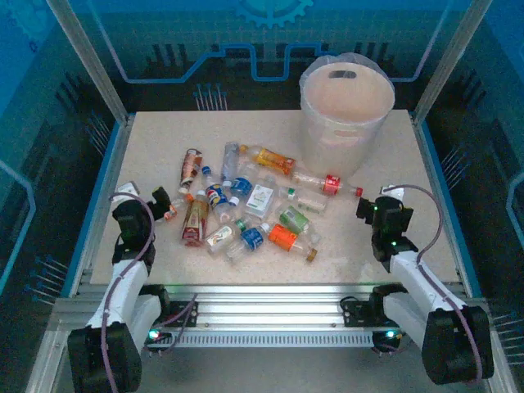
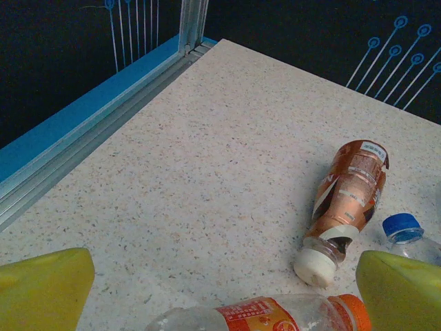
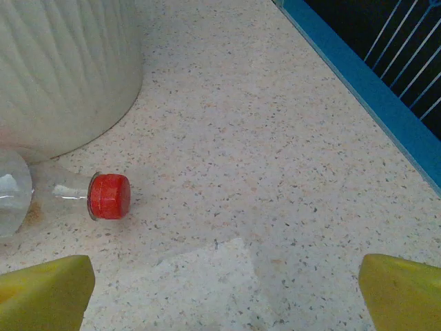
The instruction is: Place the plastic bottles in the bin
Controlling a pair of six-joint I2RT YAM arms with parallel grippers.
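Several plastic bottles lie in a loose heap mid-table. The bin, a tall whitish bucket, stands at the back right. My left gripper is open at the heap's left edge. In the left wrist view, a clear bottle with an orange label and cap lies across the gap of the open left gripper. A brown-labelled bottle with a white cap lies just beyond. My right gripper is open right of the heap, and the right gripper has bare table between its fingers. A red-capped clear bottle lies to the left, by the bin wall.
A blue-capped bottle lies beside the brown one. Aluminium and blue rails edge the table on the left, and a blue rail on the right. Open tabletop stretches behind the left gripper.
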